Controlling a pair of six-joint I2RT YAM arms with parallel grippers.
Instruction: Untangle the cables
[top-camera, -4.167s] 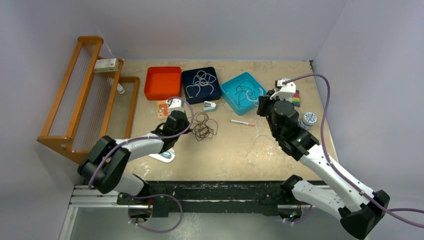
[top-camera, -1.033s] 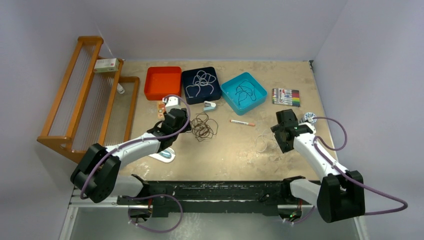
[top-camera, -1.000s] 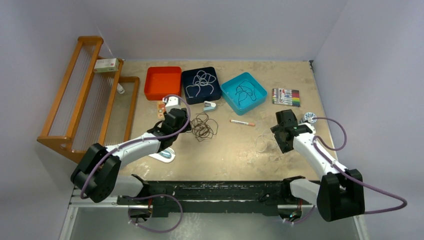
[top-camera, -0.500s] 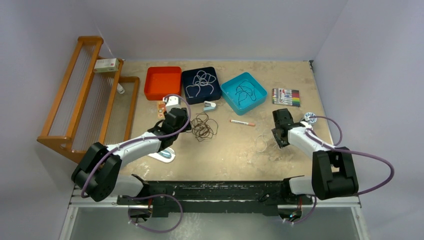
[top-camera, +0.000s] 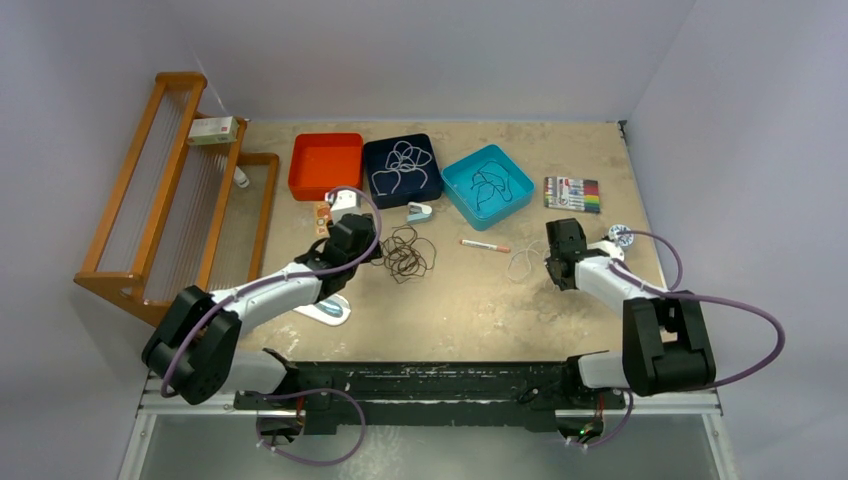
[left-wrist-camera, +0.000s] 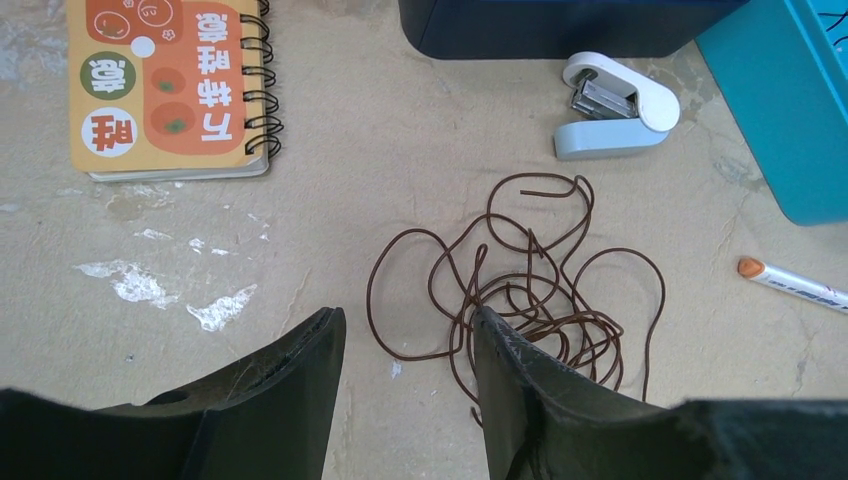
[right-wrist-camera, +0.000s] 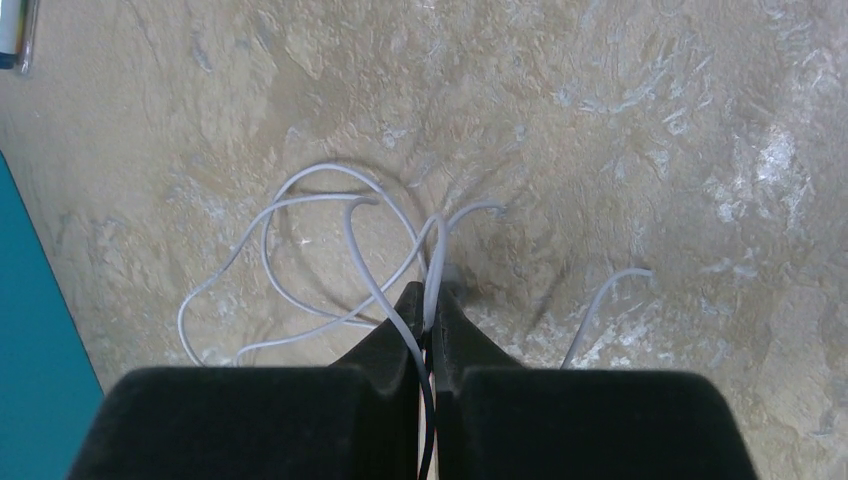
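L arm & R arm: white links, black joints, purple hoses looping alongside. Black base rail. Matte-black wedge pincer fingers.

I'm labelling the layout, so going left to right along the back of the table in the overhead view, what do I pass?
You pass the wooden rack → orange tray → navy tray → teal tray → marker pack.

The right gripper has left the teal tray — now pinched shut on the white-grey cable.
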